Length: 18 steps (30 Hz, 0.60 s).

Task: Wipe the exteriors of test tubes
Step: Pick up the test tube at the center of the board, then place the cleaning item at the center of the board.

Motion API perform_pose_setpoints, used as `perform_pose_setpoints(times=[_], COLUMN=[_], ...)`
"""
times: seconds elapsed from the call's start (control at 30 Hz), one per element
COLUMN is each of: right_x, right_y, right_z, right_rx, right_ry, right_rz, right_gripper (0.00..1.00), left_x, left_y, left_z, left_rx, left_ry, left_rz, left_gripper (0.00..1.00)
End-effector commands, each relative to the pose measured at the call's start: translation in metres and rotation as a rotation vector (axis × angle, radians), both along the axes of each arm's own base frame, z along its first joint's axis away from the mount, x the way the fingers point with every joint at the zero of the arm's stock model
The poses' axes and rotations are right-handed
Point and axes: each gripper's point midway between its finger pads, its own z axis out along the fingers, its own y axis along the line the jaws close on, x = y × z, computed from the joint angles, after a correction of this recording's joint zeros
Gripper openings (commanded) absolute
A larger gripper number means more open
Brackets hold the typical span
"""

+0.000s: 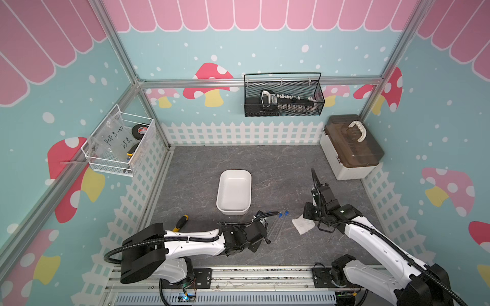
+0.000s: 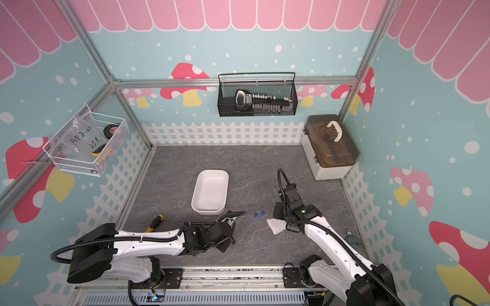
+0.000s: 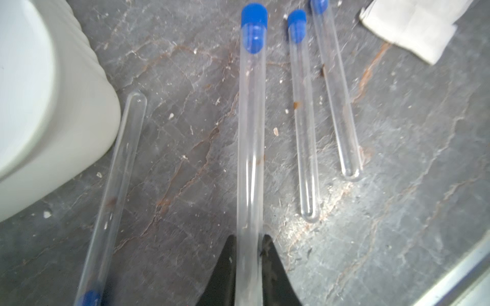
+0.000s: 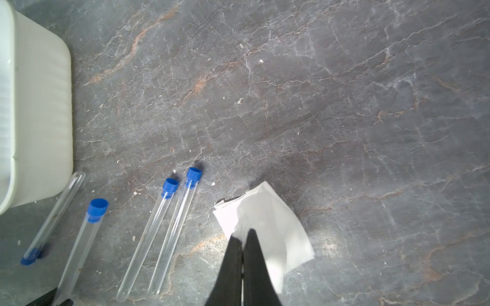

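Left gripper (image 3: 249,239) clamps test tube (image 3: 252,119); tray (image 3: 53,119), cloth (image 3: 413,26), loose tubes (image 3: 305,132) alongside.

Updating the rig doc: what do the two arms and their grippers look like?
Both match. The left arm and right arm have glossy white link shells, matte black joint housings and black corrugated cable conduit looping outside. The left gripper and right gripper have plain black fingers tapering to narrow tips.

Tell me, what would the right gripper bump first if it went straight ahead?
Probably the grey table. The right gripper is shut on the white cloth, and beyond it only bare tabletop shows, though depth is unclear.
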Motion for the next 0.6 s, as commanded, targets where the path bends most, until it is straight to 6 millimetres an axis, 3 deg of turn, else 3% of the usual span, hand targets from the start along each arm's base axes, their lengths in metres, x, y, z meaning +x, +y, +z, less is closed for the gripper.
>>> perform_pose_setpoints(times=[0.0,0.23,0.57], right_x=[0.000,0.003,0.024], right_y=[0.005,0.023,0.064], right_z=[0.022,0.055,0.130], right_rx=[0.031,0.127,0.306], right_ry=[-0.034,-0.100,-0.236], right_rz=[0.019,0.093,0.229], right_gripper=[0.00,0.00,0.00], left_x=[0.007,0.020,0.046], left_y=[-0.008,-0.010,-0.020], left_z=[0.026,0.067,0.132], left_rx=[-0.124,-0.304,-0.530], left_ry=[0.038,0.041,0.026], left_rz=[0.035,0.055,0.139], left_gripper=[0.17,0.20,0.20])
